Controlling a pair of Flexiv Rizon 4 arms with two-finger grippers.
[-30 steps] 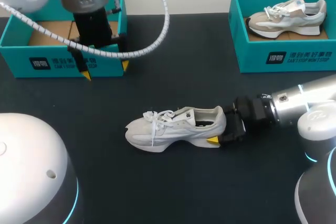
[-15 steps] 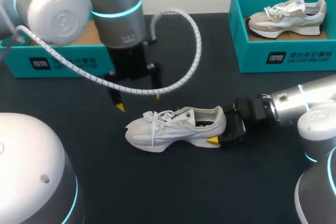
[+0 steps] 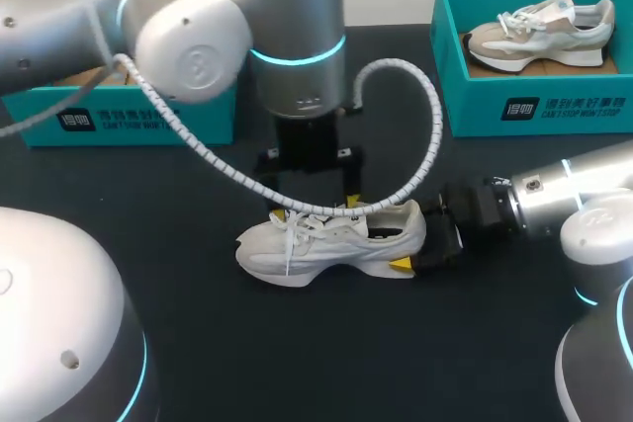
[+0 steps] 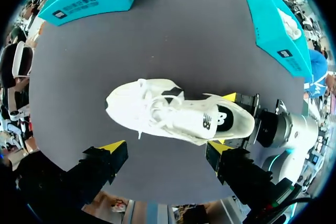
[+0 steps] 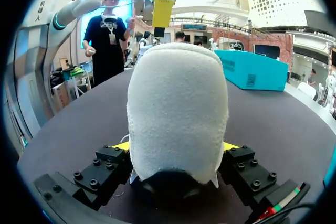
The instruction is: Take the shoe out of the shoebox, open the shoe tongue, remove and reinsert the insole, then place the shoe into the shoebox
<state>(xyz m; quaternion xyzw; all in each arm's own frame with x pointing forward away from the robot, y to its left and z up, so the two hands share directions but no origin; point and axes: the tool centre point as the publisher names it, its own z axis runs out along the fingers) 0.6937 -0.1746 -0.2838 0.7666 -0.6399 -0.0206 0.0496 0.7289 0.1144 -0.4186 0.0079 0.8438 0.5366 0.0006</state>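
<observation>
Left gripper (image 3: 316,210) now hovers over shoe (image 3: 326,239) on dark table (image 3: 297,353).

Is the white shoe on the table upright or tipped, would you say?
Upright: the white shoe stands on its sole, laces facing up.

Head and left wrist overhead, right wrist low behind shoe (image 3: 331,241)

The white sneaker (image 3: 331,241) stands on its sole on the dark table (image 3: 198,343), toe toward the left. The left gripper (image 3: 316,209) hangs just above its upper, with the yellow tips spread apart. The right gripper (image 3: 413,244) is at the heel, with one yellow tip visible beside the sole. At the rear stand the left shoebox (image 3: 148,121) and the right shoebox (image 3: 534,111), which contains a beige sneaker (image 3: 539,32).
</observation>
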